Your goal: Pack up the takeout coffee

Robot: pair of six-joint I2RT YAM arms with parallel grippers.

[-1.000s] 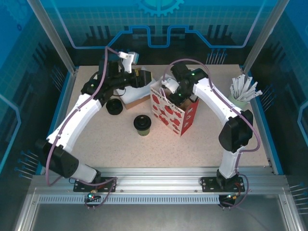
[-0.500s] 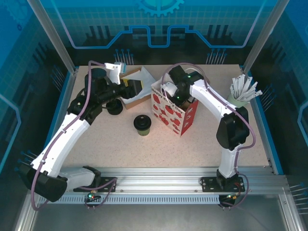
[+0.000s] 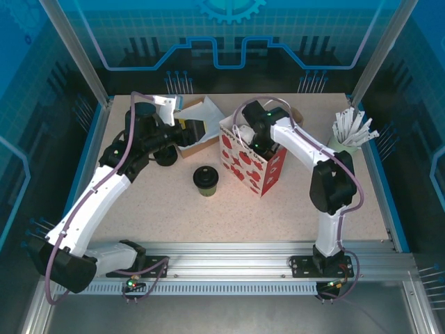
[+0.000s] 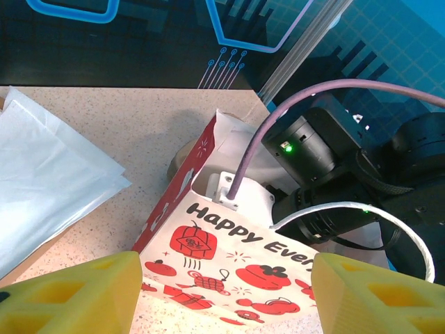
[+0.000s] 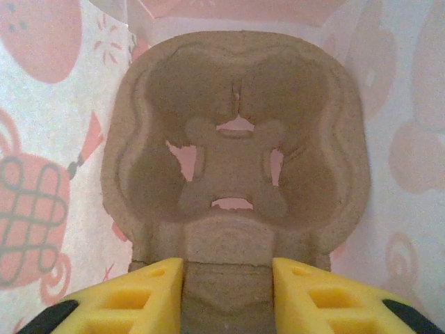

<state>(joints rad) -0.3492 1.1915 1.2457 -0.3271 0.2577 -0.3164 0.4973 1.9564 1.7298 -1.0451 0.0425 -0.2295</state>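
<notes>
2 grippers | left gripper (image 4: 222, 287): fingers wide, empty | right gripper (image 5: 227, 285): inside strawberry bag (image 3: 240, 165), clamped on pulp carrier (image 5: 236, 167) | takeout coffee (image 3: 205, 179): upright on table (image 3: 174, 219), just left of bag, near-side of left gripper | left arm nearer, free

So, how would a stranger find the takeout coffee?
Find the tall red-and-white printed paper bag in the table's middle. Just left of it, standing alone, is a small olive-green paper cup with a round black lid; the pale green cup of white sticks is lidless, far right.

Olive-green cup (image 3: 206, 186), black lid (image 3: 205, 175); red-patterned bag (image 3: 245, 165).
</notes>
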